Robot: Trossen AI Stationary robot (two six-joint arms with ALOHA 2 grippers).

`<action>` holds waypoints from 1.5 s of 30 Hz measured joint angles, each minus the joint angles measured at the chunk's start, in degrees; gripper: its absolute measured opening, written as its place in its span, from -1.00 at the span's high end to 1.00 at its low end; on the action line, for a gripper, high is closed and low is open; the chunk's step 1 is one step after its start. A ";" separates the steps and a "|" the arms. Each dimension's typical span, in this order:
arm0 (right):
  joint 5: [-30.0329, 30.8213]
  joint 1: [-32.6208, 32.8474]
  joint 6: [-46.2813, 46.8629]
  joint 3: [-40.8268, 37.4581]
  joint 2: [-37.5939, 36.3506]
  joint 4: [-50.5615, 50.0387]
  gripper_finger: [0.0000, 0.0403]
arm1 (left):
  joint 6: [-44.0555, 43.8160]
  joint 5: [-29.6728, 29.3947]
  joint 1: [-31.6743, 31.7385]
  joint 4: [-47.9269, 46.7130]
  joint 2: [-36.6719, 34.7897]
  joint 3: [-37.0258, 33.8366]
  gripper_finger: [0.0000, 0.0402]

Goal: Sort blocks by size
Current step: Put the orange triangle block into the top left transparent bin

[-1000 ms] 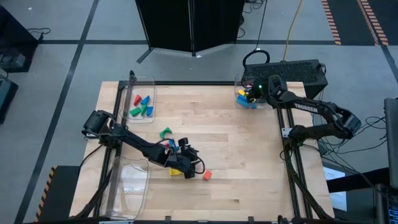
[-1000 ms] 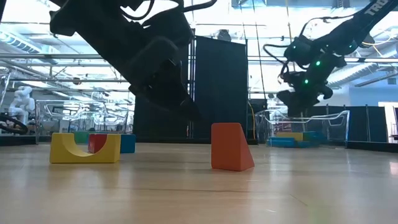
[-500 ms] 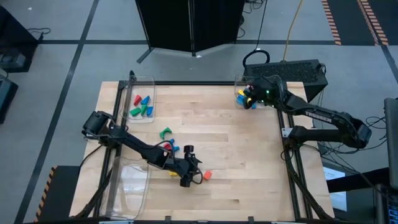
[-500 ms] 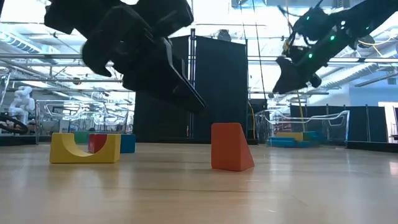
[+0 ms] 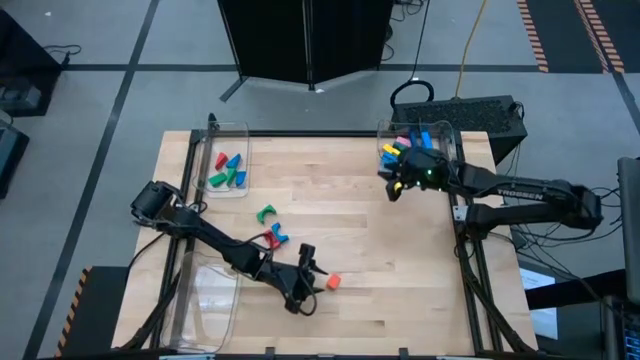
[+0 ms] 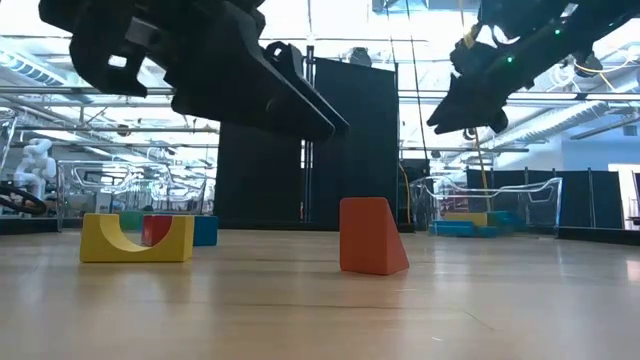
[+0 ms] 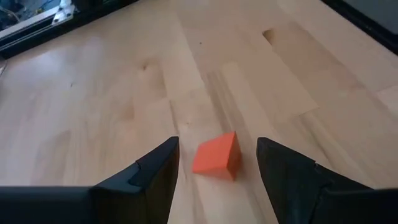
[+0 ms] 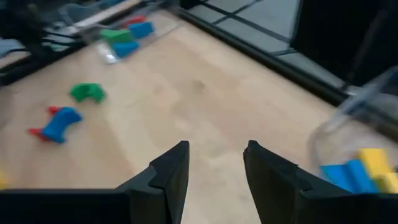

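My left gripper (image 5: 310, 278) is open and empty, raised above the table just left of an orange wedge block (image 5: 333, 283). In the left wrist view the wedge (image 7: 216, 155) lies ahead between the open fingers, untouched. It rests on its flat base (image 6: 372, 268). A green arch block (image 5: 265, 213) and a red and a blue block (image 5: 275, 237) lie farther left; a yellow arch block (image 6: 137, 238) shows in the low view. My right gripper (image 5: 392, 186) is open and empty, raised beside the far-right clear bin (image 5: 440, 135) that holds several blocks.
A clear bin (image 5: 243, 130) at the far left holds green, blue and red blocks. Another clear bin (image 5: 210, 295) stands at the near left. Bare tabletop lies between the two arms in the middle and near right. Black frame rails run along the table's sides.
My left gripper has risen and swung toward the table's near-right, from over the yellow block to beside the orange wedge. My right gripper has risen and moved from over the far-right bin toward the table's left and near side. The blocks have stayed put.
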 joint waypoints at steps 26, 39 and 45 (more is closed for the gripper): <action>9.53 19.57 3.25 0.02 0.00 5.54 0.26 | 2.53 8.99 3.98 7.95 7.65 0.31 0.30; 9.53 20.29 3.72 0.02 0.00 5.80 0.26 | 2.52 8.92 3.98 8.32 8.90 0.28 0.42; 9.53 20.29 3.72 0.02 0.00 5.83 0.26 | 2.42 10.21 4.42 6.93 8.90 0.26 0.58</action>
